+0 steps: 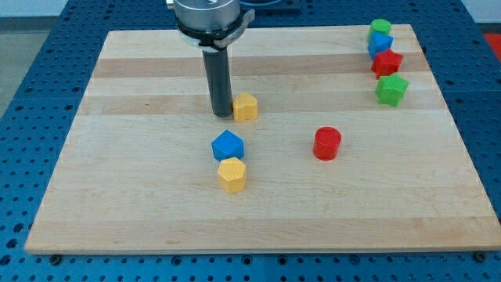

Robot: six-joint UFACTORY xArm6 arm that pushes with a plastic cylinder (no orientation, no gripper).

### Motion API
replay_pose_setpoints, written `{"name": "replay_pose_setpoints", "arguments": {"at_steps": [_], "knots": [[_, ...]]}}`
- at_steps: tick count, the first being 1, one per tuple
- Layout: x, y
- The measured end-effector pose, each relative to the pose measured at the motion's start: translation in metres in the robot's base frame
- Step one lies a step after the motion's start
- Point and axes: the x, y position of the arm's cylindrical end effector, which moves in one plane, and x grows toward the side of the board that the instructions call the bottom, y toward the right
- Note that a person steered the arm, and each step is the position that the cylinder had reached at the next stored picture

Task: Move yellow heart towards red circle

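Observation:
The yellow heart [246, 106] lies on the wooden board [141, 204] a little above the middle. My tip [223, 114] stands right at the heart's left side, touching or nearly touching it. The red circle [327, 143], a short red cylinder, stands to the right of and a little below the heart, well apart from it. The rod rises from the tip to the arm's grey head at the view's top.
A blue hexagon-like block [228, 145] and a yellow hexagon block [232, 174] sit close together below the heart. At the top right corner stand a green cylinder [380, 28], a blue block [380, 44], a red star-like block [387, 63] and a green block [391, 89].

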Motion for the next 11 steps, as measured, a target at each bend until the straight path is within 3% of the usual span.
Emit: {"name": "replay_pose_setpoints", "arguments": {"at_steps": [4,6,8,11], "knots": [[-0.014,0.081],[0.002,0.130],[0.041,0.134],[0.050,0.175]]}}
